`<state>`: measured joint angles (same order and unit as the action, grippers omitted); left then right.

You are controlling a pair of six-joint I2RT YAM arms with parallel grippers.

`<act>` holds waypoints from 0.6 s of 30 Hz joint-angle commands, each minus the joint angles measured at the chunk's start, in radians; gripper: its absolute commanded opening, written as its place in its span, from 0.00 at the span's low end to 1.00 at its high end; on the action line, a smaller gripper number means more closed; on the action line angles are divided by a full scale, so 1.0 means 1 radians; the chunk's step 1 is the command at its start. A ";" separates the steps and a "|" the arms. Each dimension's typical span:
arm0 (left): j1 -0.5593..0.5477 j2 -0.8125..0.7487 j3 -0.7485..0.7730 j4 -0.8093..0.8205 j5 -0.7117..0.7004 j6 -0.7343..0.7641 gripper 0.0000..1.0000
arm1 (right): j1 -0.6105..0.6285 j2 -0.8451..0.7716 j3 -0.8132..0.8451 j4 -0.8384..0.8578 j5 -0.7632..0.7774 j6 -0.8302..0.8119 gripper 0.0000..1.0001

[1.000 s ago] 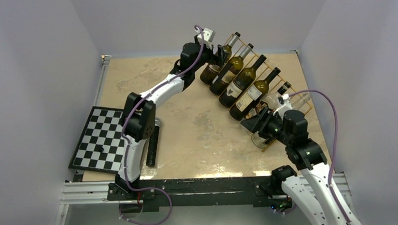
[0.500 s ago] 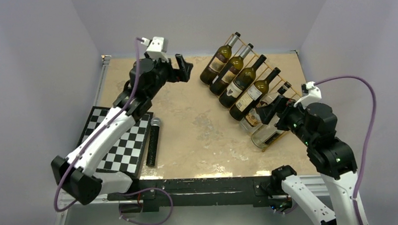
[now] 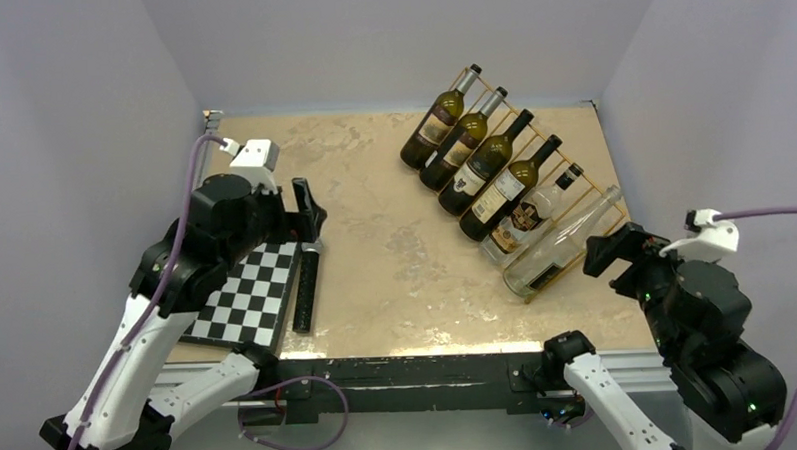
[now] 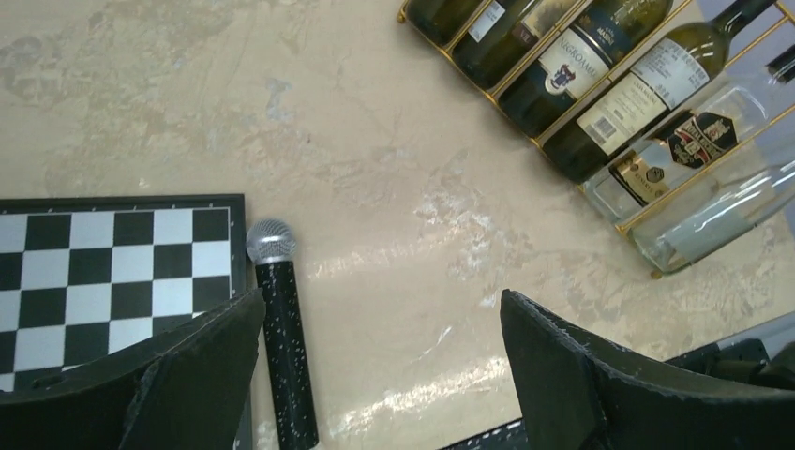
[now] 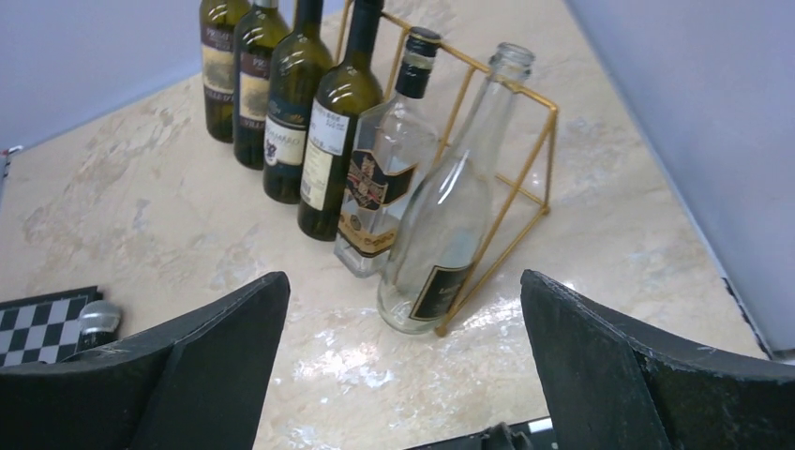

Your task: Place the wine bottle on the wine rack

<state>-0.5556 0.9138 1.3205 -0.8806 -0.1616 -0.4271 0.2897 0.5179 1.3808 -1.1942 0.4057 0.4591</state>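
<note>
The wine rack point(image 3: 539, 127), a thin gold wire frame, stands at the back right with several bottles leaning in its slots. The clear wine bottle point(image 3: 560, 244) lies in the slot at its near end, next to a clear black-capped bottle point(image 3: 529, 210). My right gripper point(image 3: 616, 249) hangs open just right of it, apart from it. In the right wrist view the clear wine bottle point(image 5: 450, 225) leans on the gold wire rack point(image 5: 550, 150) beyond the empty, wide-open right gripper point(image 5: 403, 291). My left gripper point(image 3: 309, 210) is open above the table's left side. Nothing sits in the left gripper point(image 4: 382, 309).
A black-and-white chessboard point(image 3: 242, 300) lies at the near left, with a black microphone point(image 3: 305, 288) along its right edge. In the left wrist view the microphone point(image 4: 281, 347) sits by the left finger. Grey walls enclose the table on three sides.
My right gripper has opened, let go of the clear wine bottle and drawn back to the right. My left arm has swung from the rack's far end back over the chessboard.
</note>
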 commanded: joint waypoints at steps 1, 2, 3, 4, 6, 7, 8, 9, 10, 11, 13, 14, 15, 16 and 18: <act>0.005 -0.087 0.090 -0.193 0.000 0.041 0.99 | 0.001 -0.043 0.084 -0.121 0.118 -0.022 0.99; 0.005 -0.109 0.099 -0.208 -0.005 0.056 0.99 | 0.002 -0.055 0.098 -0.136 0.127 -0.022 0.99; 0.005 -0.130 0.108 -0.221 -0.017 0.067 0.99 | 0.001 -0.068 0.110 -0.146 0.133 -0.021 0.99; 0.005 -0.151 0.114 -0.226 -0.028 0.076 0.99 | 0.001 -0.081 0.128 -0.157 0.135 -0.020 0.99; 0.005 -0.190 0.120 -0.224 -0.026 0.092 0.99 | 0.002 -0.094 0.161 -0.179 0.125 -0.014 0.99; 0.005 -0.208 0.120 -0.220 -0.028 0.096 0.99 | 0.002 -0.098 0.176 -0.186 0.111 -0.012 0.99; 0.005 -0.223 0.120 -0.212 -0.031 0.100 0.99 | 0.001 -0.100 0.192 -0.191 0.095 -0.010 0.99; 0.005 -0.235 0.121 -0.205 -0.033 0.107 0.99 | 0.002 -0.103 0.205 -0.193 0.077 -0.009 0.99; 0.005 -0.245 0.123 -0.197 -0.033 0.112 0.99 | 0.001 -0.104 0.215 -0.197 0.062 -0.006 0.99; 0.005 -0.252 0.129 -0.190 -0.034 0.117 0.99 | 0.002 -0.105 0.224 -0.201 0.048 -0.005 0.99; 0.005 -0.259 0.142 -0.180 -0.030 0.127 0.99 | 0.001 -0.107 0.235 -0.207 0.026 -0.003 0.99; 0.005 -0.257 0.154 -0.177 -0.024 0.136 0.99 | 0.001 -0.109 0.239 -0.210 0.020 -0.001 0.99; 0.006 -0.254 0.164 -0.174 -0.021 0.143 0.99 | 0.002 -0.111 0.242 -0.210 0.013 -0.001 0.99; 0.005 -0.249 0.176 -0.169 -0.020 0.149 0.99 | 0.002 -0.115 0.243 -0.211 0.007 0.000 0.99; 0.005 -0.247 0.187 -0.153 -0.029 0.156 0.99 | 0.002 -0.120 0.246 -0.211 0.002 0.001 0.99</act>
<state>-0.5556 0.6514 1.4635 -1.0782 -0.1856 -0.3187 0.2897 0.4030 1.6085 -1.3941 0.4435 0.4522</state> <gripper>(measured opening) 0.993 0.987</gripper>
